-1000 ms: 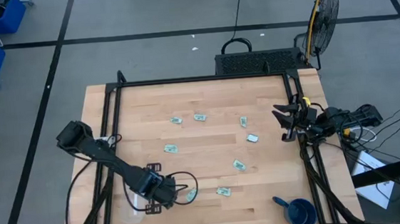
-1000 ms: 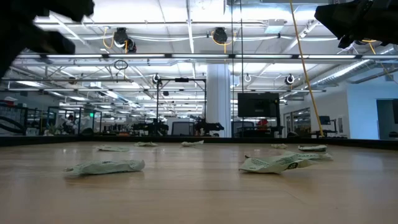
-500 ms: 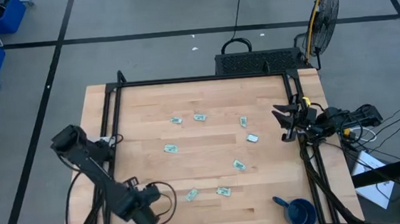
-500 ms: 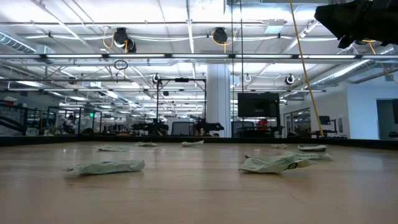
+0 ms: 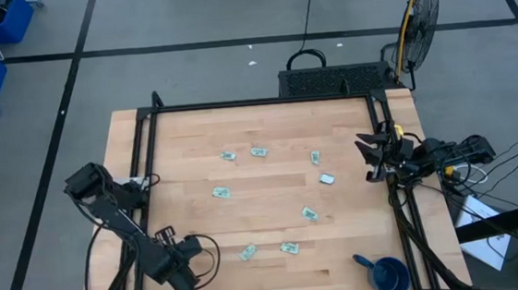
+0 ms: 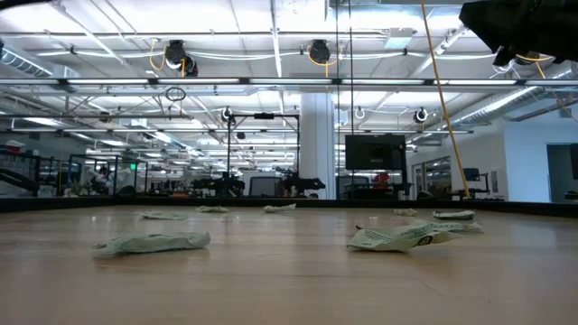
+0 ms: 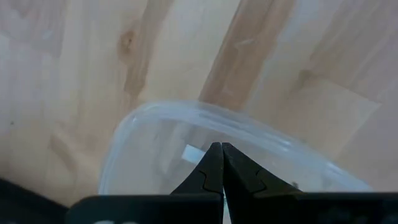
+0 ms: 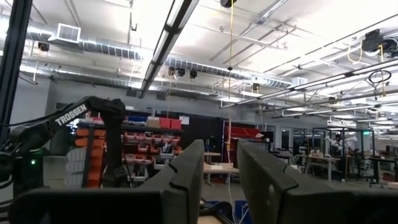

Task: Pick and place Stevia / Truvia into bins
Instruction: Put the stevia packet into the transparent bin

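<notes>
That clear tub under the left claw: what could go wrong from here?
The left claw, fingers pressed together, hangs right over the clear tub; dropping lower could knock or tip the light tub. The tub sits near the table's front-left corner, so a nudge might push it off. The sachets lie flat on the wood, so a grab may slip.

Tub: near rim cut off by the left wrist picture's edge and the left tool.
White scrap in tub: possibly a sachet, too small to tell.
Sachets: print unreadable from above.
Right tool: cropped in low view.
</notes>
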`<action>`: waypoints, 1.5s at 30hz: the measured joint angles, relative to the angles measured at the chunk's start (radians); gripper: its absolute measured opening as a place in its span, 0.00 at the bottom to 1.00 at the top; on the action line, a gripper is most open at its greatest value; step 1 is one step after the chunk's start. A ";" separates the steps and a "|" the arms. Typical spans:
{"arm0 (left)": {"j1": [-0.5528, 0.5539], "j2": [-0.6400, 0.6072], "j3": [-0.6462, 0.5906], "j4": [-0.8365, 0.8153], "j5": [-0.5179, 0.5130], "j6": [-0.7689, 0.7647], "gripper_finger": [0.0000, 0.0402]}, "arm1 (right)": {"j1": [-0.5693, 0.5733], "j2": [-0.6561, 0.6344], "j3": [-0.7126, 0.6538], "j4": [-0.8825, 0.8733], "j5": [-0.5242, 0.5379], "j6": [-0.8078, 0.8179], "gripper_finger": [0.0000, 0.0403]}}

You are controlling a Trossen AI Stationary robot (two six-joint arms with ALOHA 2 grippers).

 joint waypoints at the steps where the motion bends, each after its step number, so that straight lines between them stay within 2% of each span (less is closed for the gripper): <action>1: 0.003 0.000 -0.012 0.018 0.000 0.008 0.00 | 0.000 0.000 0.000 0.000 0.000 -0.003 0.23; 14: 0.081 -0.001 -0.047 0.036 0.061 0.043 0.16 | 0.000 0.000 0.000 -0.002 0.000 -0.013 0.23; 21: 0.142 -0.008 -0.046 0.001 0.314 0.131 0.19 | 0.000 0.000 0.000 -0.016 0.000 0.015 0.23; 25: 0.177 -0.071 -0.040 -0.069 0.351 0.146 0.16 | 0.000 0.000 0.000 -0.016 0.000 0.015 0.23; 28: 0.201 -0.153 -0.009 -0.152 0.298 0.137 0.13 | 0.000 0.000 0.000 -0.026 0.000 0.027 0.23; 30: 0.219 -0.211 0.016 -0.198 0.214 0.136 0.12 | 0.000 0.003 0.000 -0.034 0.001 0.039 0.23; 33: 0.252 -0.300 0.047 -0.207 0.037 0.136 0.11 | 0.000 0.027 0.000 -0.033 0.001 0.046 0.23; 37: 0.302 -0.387 0.053 -0.196 -0.249 0.108 0.11 | 0.000 0.100 0.014 -0.014 -0.001 0.110 0.23; 39: 0.336 -0.409 0.053 -0.187 -0.338 0.111 0.12 | 0.000 0.162 0.039 -0.015 -0.050 0.153 0.23; 42: 0.392 -0.414 0.053 -0.180 -0.384 0.153 0.12 | 0.000 0.291 0.076 -0.004 -0.154 0.218 0.23; 45: 0.457 -0.399 0.050 -0.149 -0.377 0.216 0.12 | 0.000 0.468 0.117 0.110 -0.195 0.270 0.23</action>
